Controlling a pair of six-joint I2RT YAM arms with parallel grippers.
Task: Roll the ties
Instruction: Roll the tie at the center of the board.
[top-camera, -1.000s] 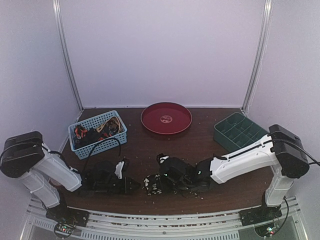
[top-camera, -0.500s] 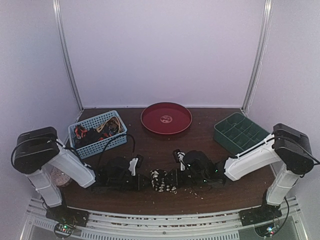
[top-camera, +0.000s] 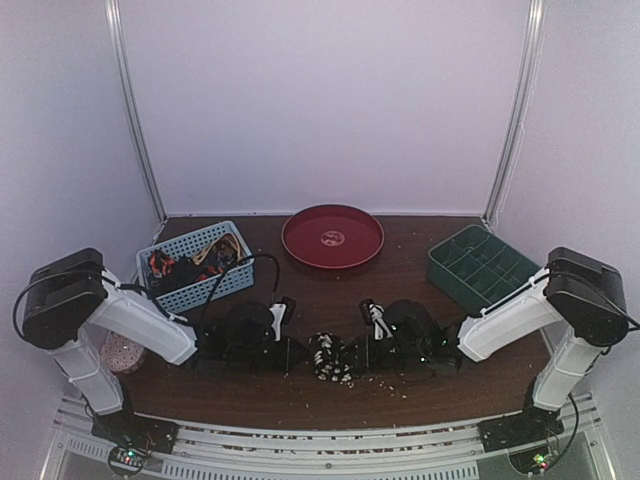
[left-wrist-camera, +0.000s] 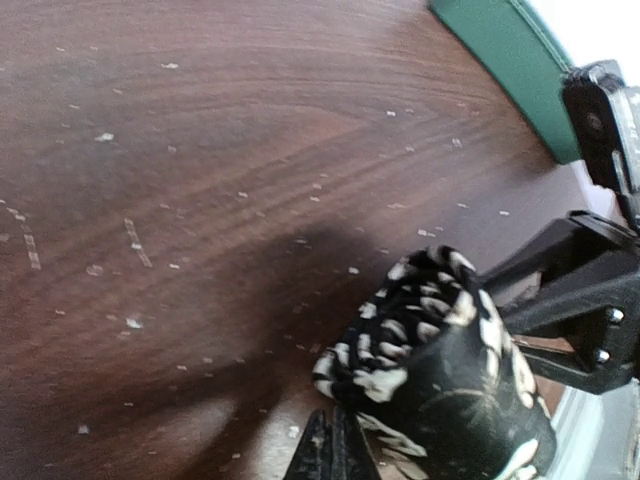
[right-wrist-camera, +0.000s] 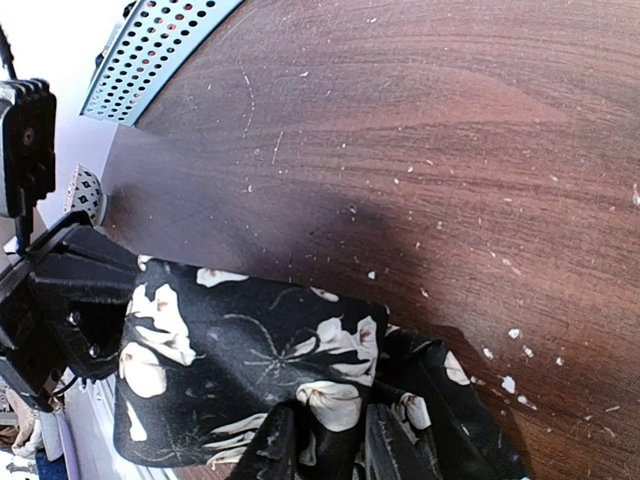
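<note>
Black tie (top-camera: 326, 357): floral print clear only from wrists.
Left end effector (left-wrist-camera: 335, 455): low, pressed together beside it.
Right end effector (right-wrist-camera: 335, 440): low, pinching it.

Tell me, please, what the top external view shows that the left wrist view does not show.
Only the top external view shows the blue basket holding other ties, and the red tray. Only the left wrist view shows the left gripper shut at the roll's edge. Both show the dark tie with pale flowers, partly rolled, and the green bin.
</note>
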